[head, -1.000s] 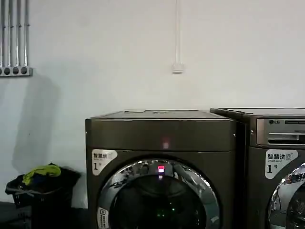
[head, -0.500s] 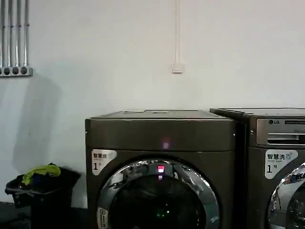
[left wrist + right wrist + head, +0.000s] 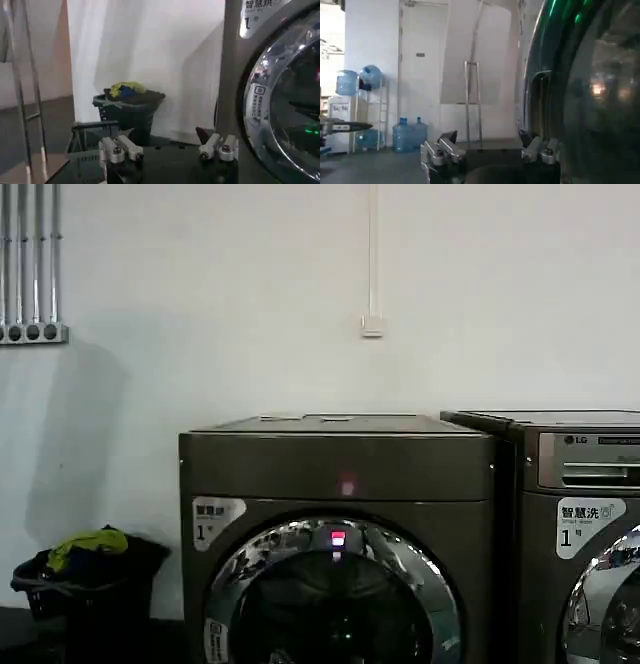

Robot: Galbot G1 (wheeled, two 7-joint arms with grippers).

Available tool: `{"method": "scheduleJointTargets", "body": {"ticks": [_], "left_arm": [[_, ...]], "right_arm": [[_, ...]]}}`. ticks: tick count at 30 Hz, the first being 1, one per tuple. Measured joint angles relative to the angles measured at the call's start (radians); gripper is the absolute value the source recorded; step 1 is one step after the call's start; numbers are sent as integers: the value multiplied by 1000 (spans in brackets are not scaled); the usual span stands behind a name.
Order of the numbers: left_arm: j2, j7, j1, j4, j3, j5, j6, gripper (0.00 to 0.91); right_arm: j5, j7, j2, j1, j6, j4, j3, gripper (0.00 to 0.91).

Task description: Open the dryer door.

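Note:
The dryer [image 3: 335,464], a dark bronze-grey box with a small pink light and a white "1" sticker [image 3: 215,519], fills the lower middle of the head view. Its round dryer door [image 3: 290,549] lies flush against the front, chrome ring around dark glass. In the left wrist view my left gripper [image 3: 166,136] stands open and empty, beside the door's chrome ring [image 3: 262,85] without touching it. My right gripper [image 3: 488,137] is open and empty too, close to a dark curved glass surface [image 3: 600,90]; which machine that glass belongs to I cannot tell.
An LG-marked machine [image 3: 580,484] stands tight against the dryer's right side. A black laundry basket [image 3: 85,569] with yellow and blue clothes sits on the floor to the left. Metal rack legs [image 3: 22,90] and blue water bottles [image 3: 410,134] stand farther off.
The dryer and its door have not moved. Only the green glints in the door glass have faded.

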Motion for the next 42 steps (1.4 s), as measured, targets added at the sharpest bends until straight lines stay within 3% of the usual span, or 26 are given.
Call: {"method": "scheduleJointTargets", "body": {"ticks": [20,42], "left_arm": [[-1,1,3,1,0,-1,-1,907],[-1,1,2,4,-3,-3,-2,907]], "right_arm": [[-9,-3,58,23,-17,-90,-5,907],[0,-127,45,27,-72,-68,-36,907]]}}
